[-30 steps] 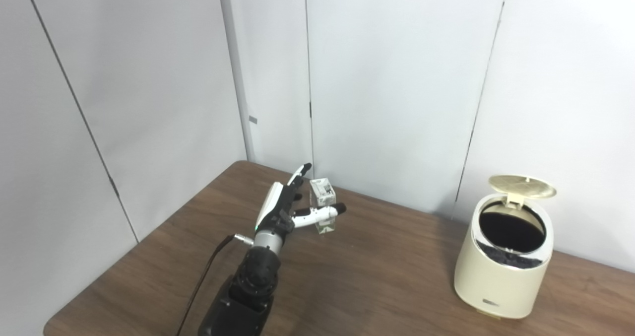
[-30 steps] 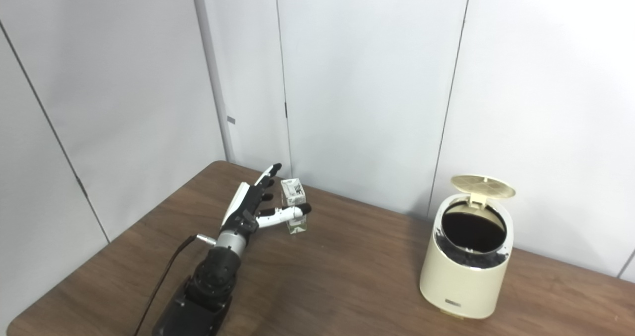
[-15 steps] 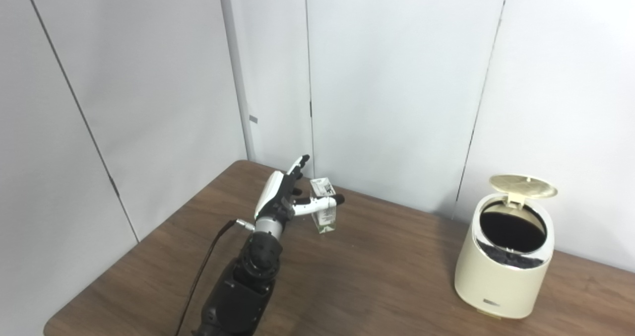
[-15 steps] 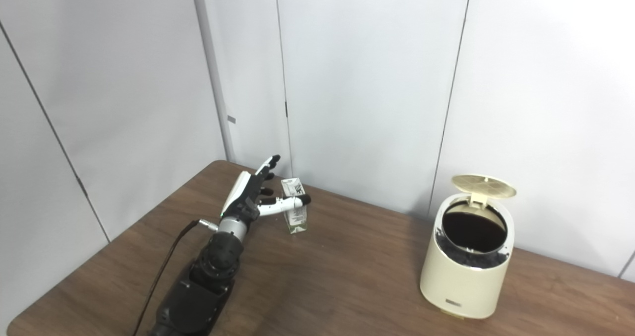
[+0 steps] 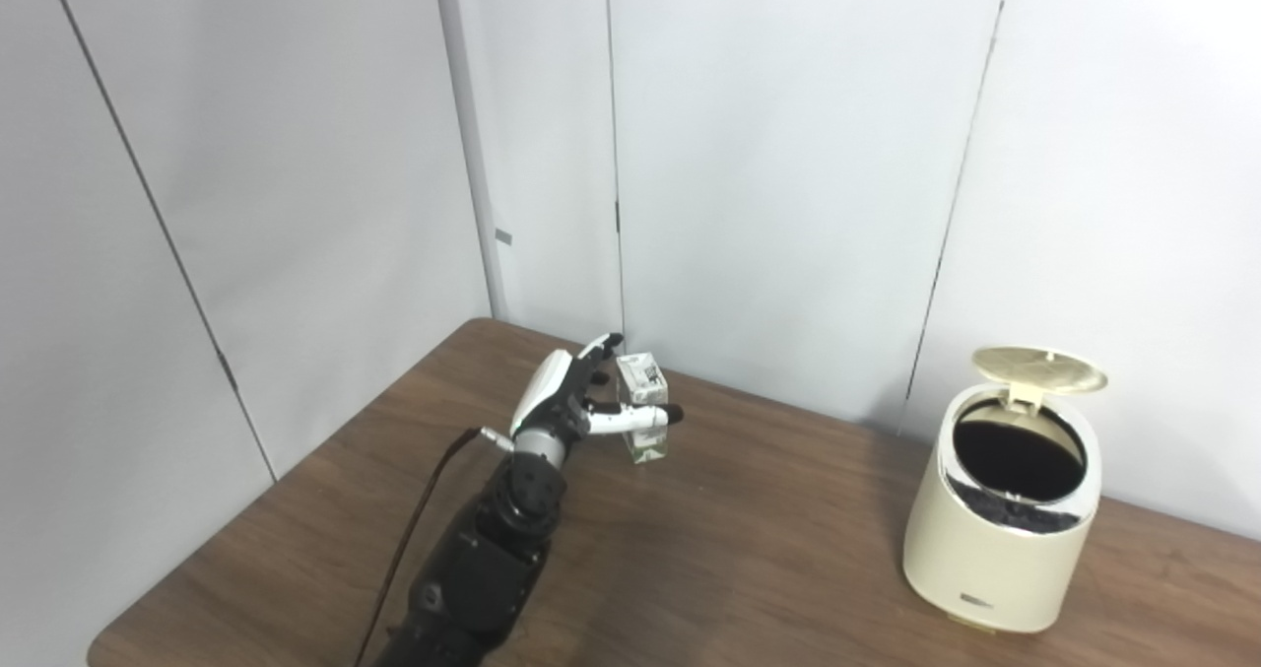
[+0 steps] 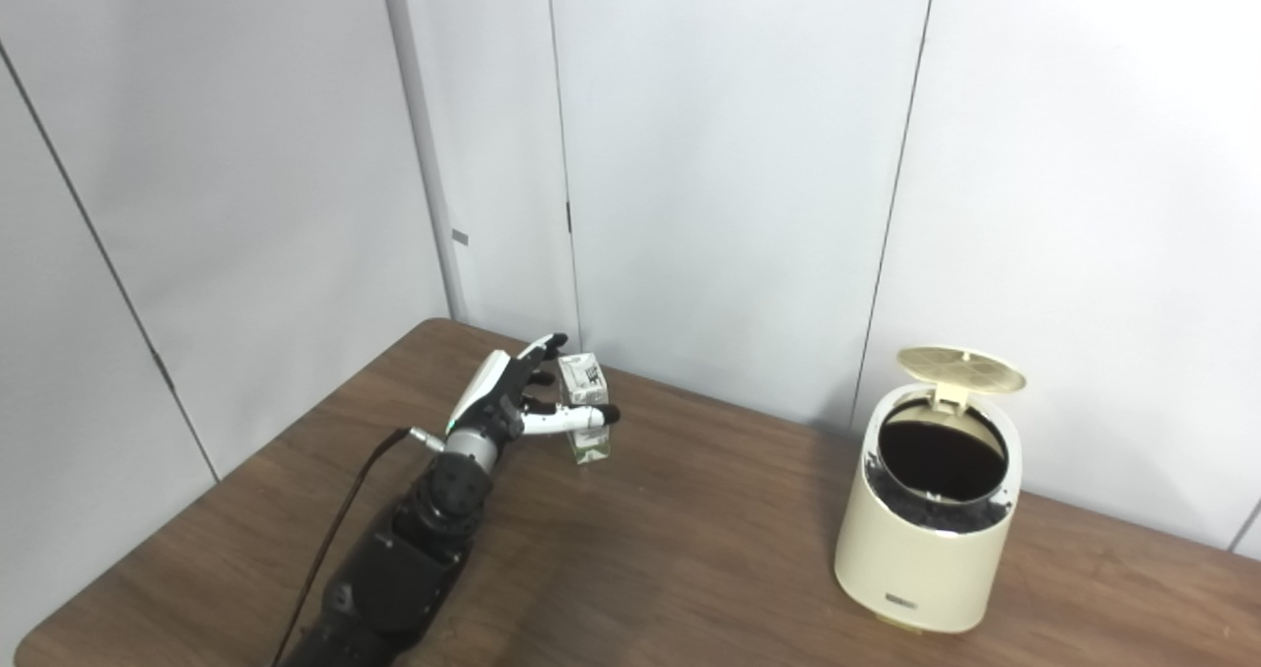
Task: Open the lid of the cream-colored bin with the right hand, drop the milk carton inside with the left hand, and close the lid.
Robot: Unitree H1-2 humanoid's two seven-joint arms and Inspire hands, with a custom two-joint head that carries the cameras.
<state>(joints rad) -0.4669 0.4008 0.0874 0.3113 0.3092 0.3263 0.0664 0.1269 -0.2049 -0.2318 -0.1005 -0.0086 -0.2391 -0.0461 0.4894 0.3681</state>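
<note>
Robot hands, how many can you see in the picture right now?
1. The left hand is at the back left of the table, fingers spread around the milk carton. The right hand is out of view.

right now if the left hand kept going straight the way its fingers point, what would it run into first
Most likely the milk carton: the left hand is open around it, thumb across its front. If the fingers pass beside it, the white wall panel comes next. Depth is hard to judge here.

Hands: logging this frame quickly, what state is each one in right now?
Left hand: open, fingers spread around the milk carton, which stands on the table; no grip yet.
Right hand: not in view.
</note>
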